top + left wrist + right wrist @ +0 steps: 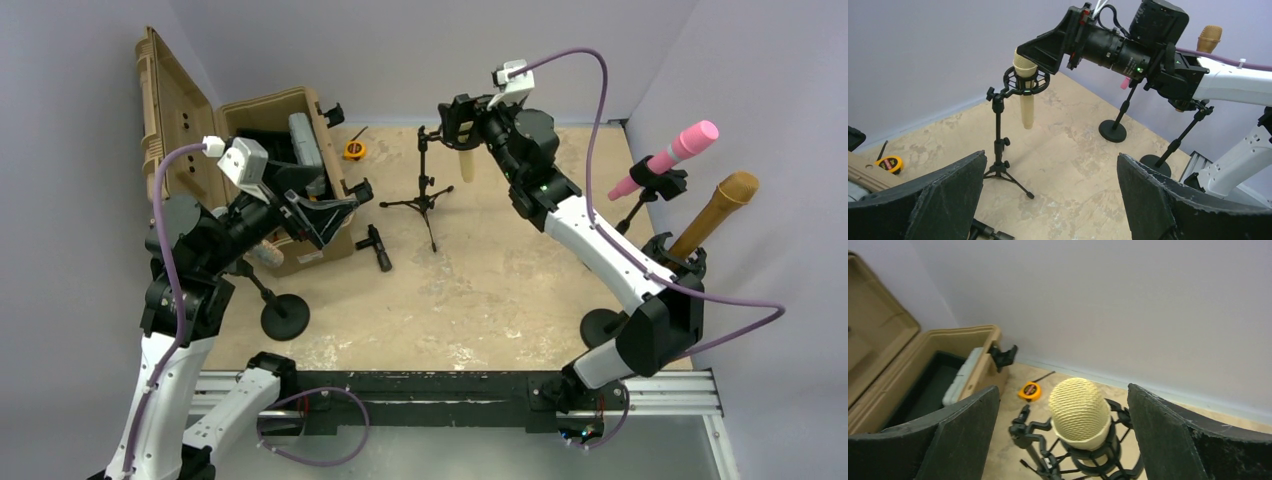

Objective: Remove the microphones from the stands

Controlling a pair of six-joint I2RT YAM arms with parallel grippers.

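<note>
I see the cream microphone (1079, 412) upright in its black shock mount (1008, 80), on a small tripod stand (998, 145) near the middle of the table's far edge. My right gripper (1063, 389) sits at the mesh head with its fingers (963, 430) spread wide. The head lies between them, with a gap on each side and no contact. My left gripper (1051, 157) hangs near the left edge beside the open tan case (290, 110), its jaws also apart and holding nothing. It is well apart from the microphone. A yellow tape measure (1030, 390) lies near the far edge.
</note>
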